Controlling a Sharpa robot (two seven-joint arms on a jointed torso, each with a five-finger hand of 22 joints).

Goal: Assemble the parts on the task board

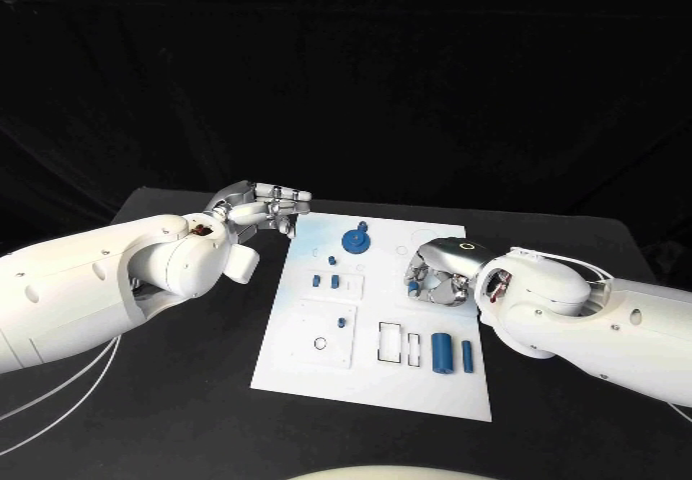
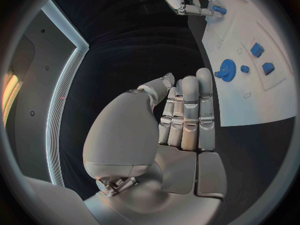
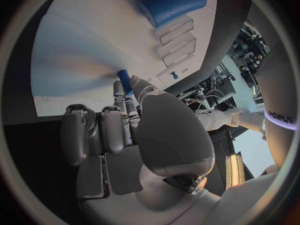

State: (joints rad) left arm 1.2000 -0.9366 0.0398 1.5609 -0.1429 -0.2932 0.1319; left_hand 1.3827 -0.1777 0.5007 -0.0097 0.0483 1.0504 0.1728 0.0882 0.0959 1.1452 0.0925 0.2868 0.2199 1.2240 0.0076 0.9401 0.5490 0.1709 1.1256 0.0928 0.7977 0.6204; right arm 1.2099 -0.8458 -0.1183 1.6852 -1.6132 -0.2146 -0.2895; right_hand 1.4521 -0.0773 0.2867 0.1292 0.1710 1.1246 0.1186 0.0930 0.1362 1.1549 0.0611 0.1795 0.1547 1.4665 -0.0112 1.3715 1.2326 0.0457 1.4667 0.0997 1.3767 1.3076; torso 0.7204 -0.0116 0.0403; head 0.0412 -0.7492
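Note:
The white task board lies in the middle of the table. My right hand hovers over its right-middle part and pinches a small blue peg between thumb and finger; the right wrist view shows the same peg at the fingertips, just above the board. My left hand hangs off the board's far left corner, holding nothing. In the left wrist view its fingers are stretched out. A blue gear stands near the far edge. Two blue cylinders lie near the front right.
Small blue blocks and a short peg sit on the board's left half, with a dark ring and rectangular slots nearer the front. Black table surrounds the board on all sides.

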